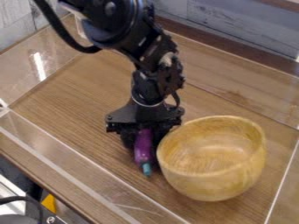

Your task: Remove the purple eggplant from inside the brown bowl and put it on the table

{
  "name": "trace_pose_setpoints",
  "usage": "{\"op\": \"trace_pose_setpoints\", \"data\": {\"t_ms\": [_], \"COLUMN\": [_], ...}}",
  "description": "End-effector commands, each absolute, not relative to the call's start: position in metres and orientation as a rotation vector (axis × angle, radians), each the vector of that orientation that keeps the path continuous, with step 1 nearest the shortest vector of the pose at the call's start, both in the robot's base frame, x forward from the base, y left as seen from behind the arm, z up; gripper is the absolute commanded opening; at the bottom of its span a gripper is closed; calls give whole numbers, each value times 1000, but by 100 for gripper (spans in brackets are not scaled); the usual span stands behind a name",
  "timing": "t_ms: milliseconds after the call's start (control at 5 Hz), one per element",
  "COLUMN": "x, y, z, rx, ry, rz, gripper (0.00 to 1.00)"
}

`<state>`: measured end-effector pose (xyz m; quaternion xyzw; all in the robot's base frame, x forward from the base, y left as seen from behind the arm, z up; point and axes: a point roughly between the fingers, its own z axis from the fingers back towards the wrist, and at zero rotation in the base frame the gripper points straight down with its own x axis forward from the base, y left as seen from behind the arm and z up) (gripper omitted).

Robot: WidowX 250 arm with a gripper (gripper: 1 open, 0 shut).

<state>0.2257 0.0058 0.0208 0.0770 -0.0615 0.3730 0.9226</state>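
The end effector [143,136] points down at frame centre, its black fingers closed in on the upper part of the purple eggplant [142,151]. The eggplant lies on the tabletop [82,96], outside the brown bowl [212,156], its teal stem end toward the lower edge. The bowl sits lower right, tilted, its rim just beside the eggplant.

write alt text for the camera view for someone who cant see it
A black robot arm reaches down, its fingers around a purple eggplant lying on the wood-grain table, just left of a wide brown bowl. The bowl looks empty, and clear low walls edge the table.
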Motion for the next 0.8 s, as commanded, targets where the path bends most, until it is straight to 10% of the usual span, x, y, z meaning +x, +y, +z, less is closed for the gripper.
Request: {"op": "trace_pose_setpoints", "data": {"t_ms": [0,200,400,600], "x": [230,226,223,221], "y": [-1,-10,-16,-21], "z": [23,28,31,37], "rx": [162,169,183,195], "ry": [-136,-133,-133,-130], "rz": [826,856,850,848], "gripper": [0,0,100,100]}}
